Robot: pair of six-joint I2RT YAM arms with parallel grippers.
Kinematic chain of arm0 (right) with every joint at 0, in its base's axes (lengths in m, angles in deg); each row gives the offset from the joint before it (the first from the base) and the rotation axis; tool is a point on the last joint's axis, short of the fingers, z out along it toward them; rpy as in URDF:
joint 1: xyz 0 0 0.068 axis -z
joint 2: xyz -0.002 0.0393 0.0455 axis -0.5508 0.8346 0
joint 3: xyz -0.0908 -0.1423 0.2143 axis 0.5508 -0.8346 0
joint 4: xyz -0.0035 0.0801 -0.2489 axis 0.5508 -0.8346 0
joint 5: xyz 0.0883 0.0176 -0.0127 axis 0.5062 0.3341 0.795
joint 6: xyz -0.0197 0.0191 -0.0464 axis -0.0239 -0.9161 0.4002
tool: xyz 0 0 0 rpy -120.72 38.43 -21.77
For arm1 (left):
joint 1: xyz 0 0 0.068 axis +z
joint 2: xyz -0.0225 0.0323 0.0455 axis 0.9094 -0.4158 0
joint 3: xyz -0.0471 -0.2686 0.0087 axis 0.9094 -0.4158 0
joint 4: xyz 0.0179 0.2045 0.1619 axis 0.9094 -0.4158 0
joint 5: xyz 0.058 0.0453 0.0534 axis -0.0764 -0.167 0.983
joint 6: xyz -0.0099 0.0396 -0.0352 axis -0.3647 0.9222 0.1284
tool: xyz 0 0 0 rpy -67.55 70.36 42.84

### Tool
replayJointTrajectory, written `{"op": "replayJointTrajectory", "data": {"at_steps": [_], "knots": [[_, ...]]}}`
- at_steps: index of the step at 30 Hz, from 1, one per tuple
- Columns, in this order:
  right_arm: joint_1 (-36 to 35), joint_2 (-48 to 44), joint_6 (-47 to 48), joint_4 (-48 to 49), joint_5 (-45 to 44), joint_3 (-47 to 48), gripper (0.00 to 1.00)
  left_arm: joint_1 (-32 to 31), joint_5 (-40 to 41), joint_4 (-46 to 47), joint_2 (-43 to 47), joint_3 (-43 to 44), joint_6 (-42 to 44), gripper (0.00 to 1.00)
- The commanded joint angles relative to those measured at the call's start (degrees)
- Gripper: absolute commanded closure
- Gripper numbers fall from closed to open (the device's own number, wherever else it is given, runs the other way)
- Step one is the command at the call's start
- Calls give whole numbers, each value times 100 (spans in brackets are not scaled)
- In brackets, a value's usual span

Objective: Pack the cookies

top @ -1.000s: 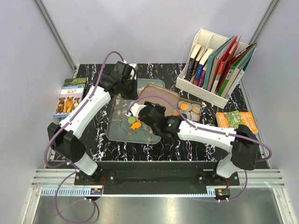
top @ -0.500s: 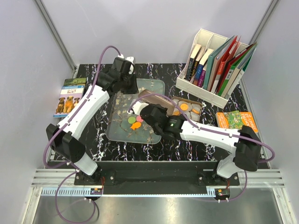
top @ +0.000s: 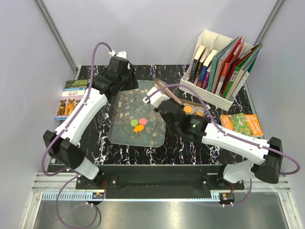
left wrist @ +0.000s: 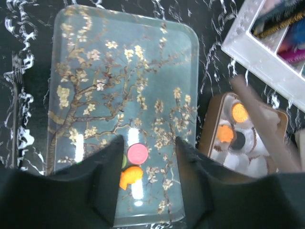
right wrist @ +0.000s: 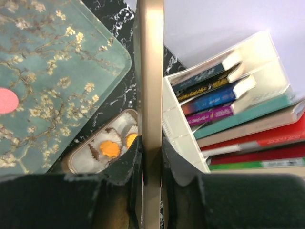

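Marbled table bore a tray with three cookies, others already boxed. The right gripper clamped the lid upright, leaving the box uncovered for packing. The left gripper hovered above, jaws apart.

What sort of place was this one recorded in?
Probably a lab robot cell: bare walls with aluminium framing, two arms bolted at the edge of a table, and staged props like a book rack and tray.
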Motion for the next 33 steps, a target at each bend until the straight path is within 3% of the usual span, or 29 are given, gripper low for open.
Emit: {"op": "replayJointTrajectory", "data": {"at_steps": [1, 3, 6, 9, 15, 19, 23, 29, 33], "knots": [[603, -730, -1566, -530, 307, 631, 100, 46, 431, 947, 851, -889, -230, 28], [1183, -1124, -2463, -656, 1115, 685, 100, 55, 247, 1676, 1159, -1409, -397, 13], [1745, -1573, -3272, -691, 1943, 597, 100, 81, -113, 2713, 1817, -2324, -591, 7], [2080, -1968, -3914, -648, 2479, 457, 100, 90, -780, 3689, 1995, -3079, -749, 7], [2591, -2611, -4987, -525, 3402, 96, 100, 107, -2144, 4833, 1557, -3380, -1399, 11], [3195, -2586, -5610, -524, 4611, -1, 100, 99, -2277, 5193, 1424, -3538, -1575, 13], [4031, -2148, -6209, -218, 6055, -1, 100, 99, -1891, 5256, 1617, -3749, -1497, 14], [5718, -1716, -7869, 1398, 8007, -685, 100, 143, -1424, 5273, 2126, -4030, -1242, 13], [6036, -1610, -9280, 3598, 8718, -1868, 100, 178, -1529, 5430, 2031, -4066, -1303, 13]]}}
